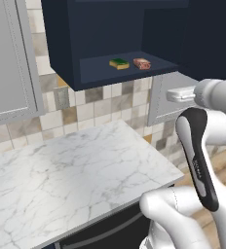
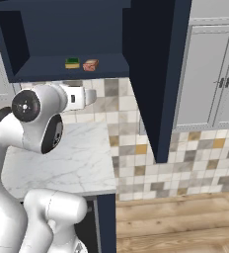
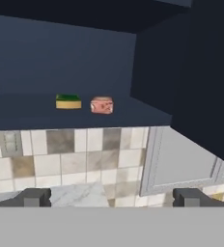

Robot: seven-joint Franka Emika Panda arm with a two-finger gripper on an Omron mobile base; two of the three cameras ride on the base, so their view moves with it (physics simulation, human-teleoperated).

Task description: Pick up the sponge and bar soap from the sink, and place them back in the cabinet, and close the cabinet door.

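Resting side by side on the floor of the navy cabinet (image 1: 66,44), the sponge (image 1: 119,63) and the bar soap (image 1: 141,63) are close together but not touching. In my hand view the sponge (image 3: 68,102) lies to the left with its green face up and a yellow edge toward me, and the bar soap (image 3: 102,105) lies just to its right, pinkish-orange with a paler rim. Both sit near the front lip of the cabinet floor.

My gripper (image 3: 111,197) is spread wide, its two dark fingertips (image 3: 34,197) far apart at the bottom of the hand view, and nothing is between them. It sits in front of the cabinet, at about the level of its floor, and points toward the tiled backsplash (image 3: 75,149) under the cabinet.

From the right base view the cabinet door (image 2: 153,79) stands swung open, seen nearly edge-on, a dark navy panel to the right of the opening. A light grey wall cabinet (image 2: 205,74) lies beyond it. In that view the sponge (image 2: 72,63) and bar soap (image 2: 90,64) show again on the cabinet floor.

Below, a white marble surface (image 1: 71,180) stretches under the cabinet, and my white arm (image 1: 205,146) rises at the right of the left base view.
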